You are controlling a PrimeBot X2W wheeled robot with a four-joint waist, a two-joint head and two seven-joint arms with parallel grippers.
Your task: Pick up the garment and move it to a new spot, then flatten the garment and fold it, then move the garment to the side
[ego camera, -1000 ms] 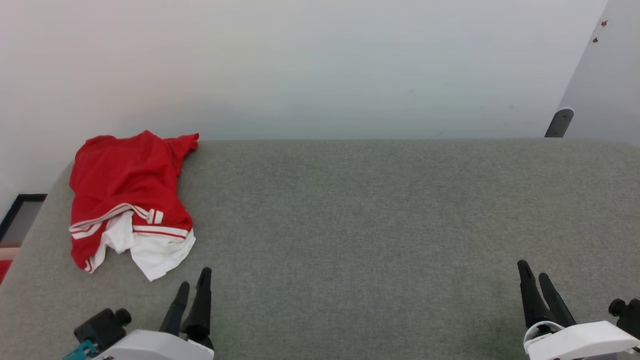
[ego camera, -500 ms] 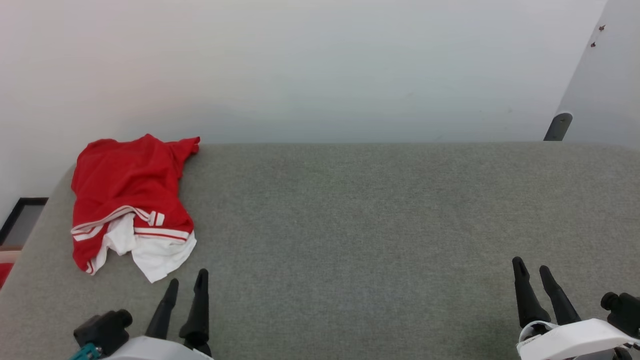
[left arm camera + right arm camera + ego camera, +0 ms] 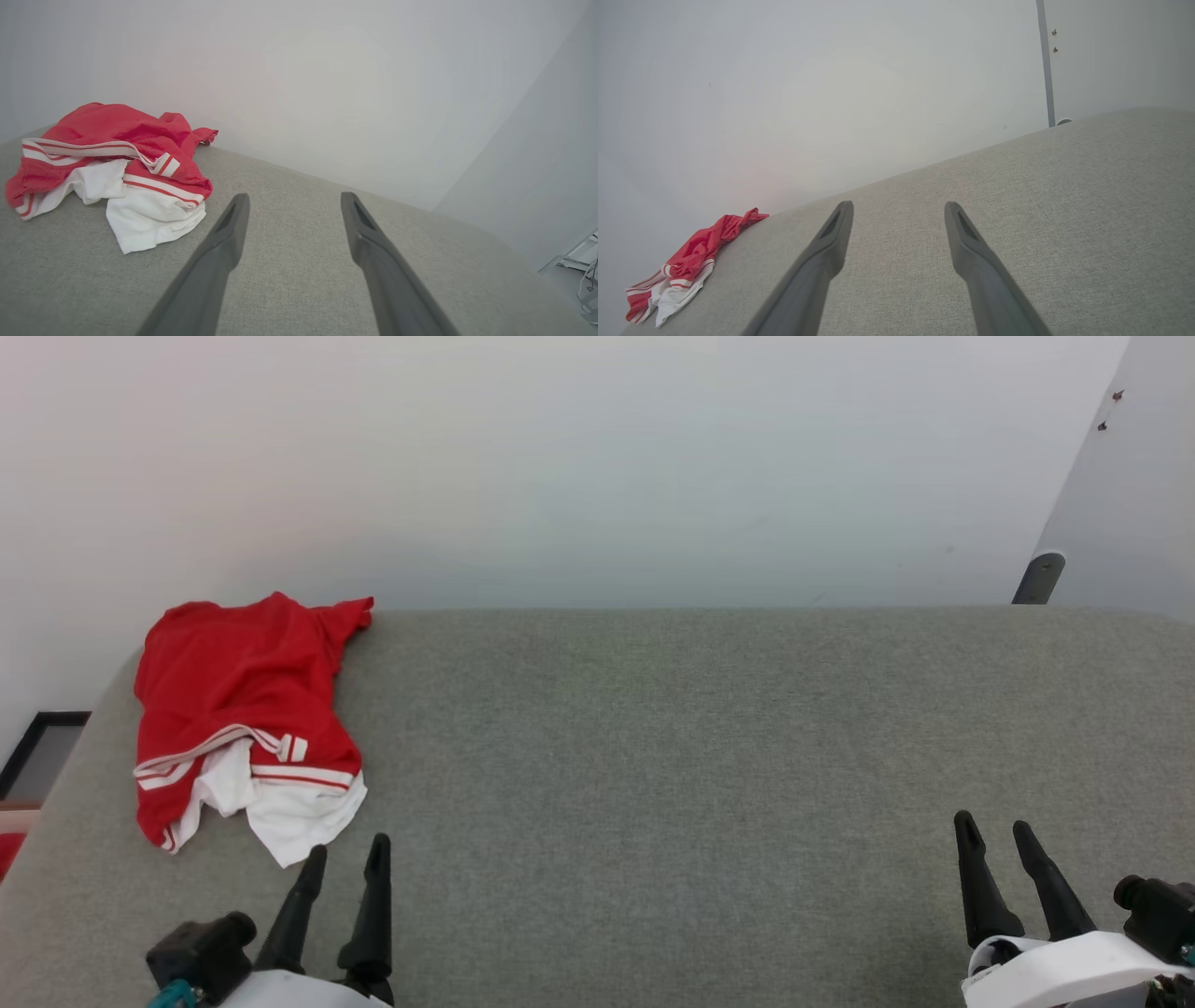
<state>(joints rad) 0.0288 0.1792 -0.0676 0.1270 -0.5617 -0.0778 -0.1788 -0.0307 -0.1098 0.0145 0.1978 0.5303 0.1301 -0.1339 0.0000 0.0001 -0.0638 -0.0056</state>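
**Garment (image 3: 238,709) lying crumpled at far left**

The red-and-white jersey is lying bunched on the grey fabric surface (image 3: 653,756). The left gripper (image 3: 347,846) is hovering just beside its near edge, fingers spread. The right gripper (image 3: 991,821) is hovering well apart, likewise spread.

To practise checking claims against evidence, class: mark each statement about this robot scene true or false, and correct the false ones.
1. The garment lies crumpled on the grey surface. True.
2. The left gripper has its fingers shut on the garment. False: they are open and apart from it.
3. The right gripper is open, holding nothing. True.
4. The garment is nearer the right gripper. False: it lies nearer the left gripper.
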